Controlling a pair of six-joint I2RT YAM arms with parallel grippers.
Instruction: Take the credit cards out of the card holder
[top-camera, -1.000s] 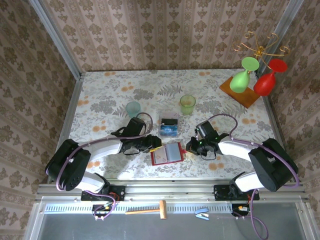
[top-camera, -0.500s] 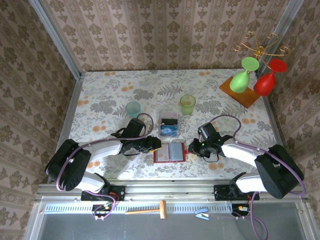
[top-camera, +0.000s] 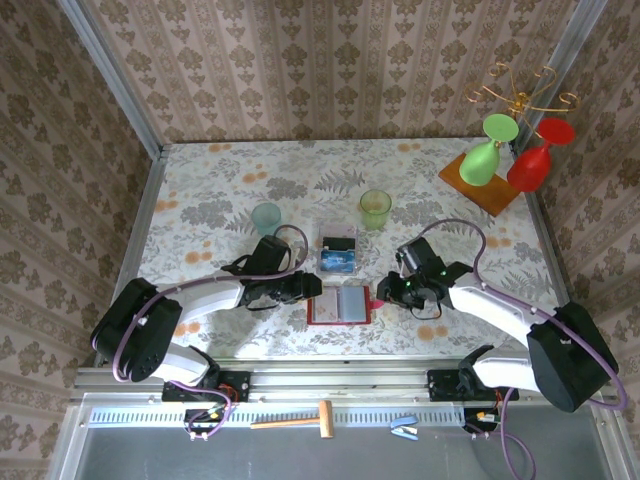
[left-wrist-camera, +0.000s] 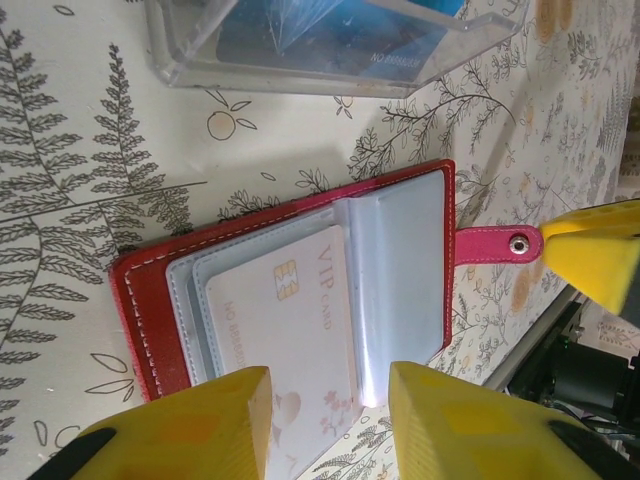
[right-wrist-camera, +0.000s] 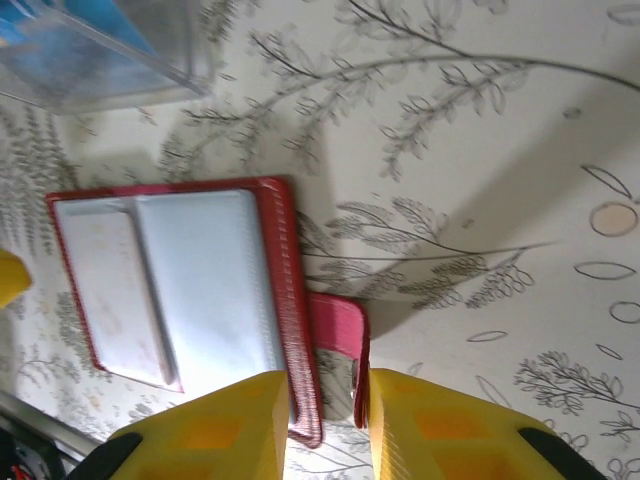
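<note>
The left arm (top-camera: 200, 295) and the right arm (top-camera: 490, 305) are alike, with chunky black joint housings linked by smooth white segments. A thin purple cable (top-camera: 452, 223) loops loosely along each. The fingers (left-wrist-camera: 190, 430) are blocky, bright yellow, with flat inner faces.

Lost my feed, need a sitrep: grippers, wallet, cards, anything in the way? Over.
Left gripper open, straddling white-pink card jutting from card holder. Right gripper parted around holder's strap. Blue card in clear box. Nothing blocking.
</note>
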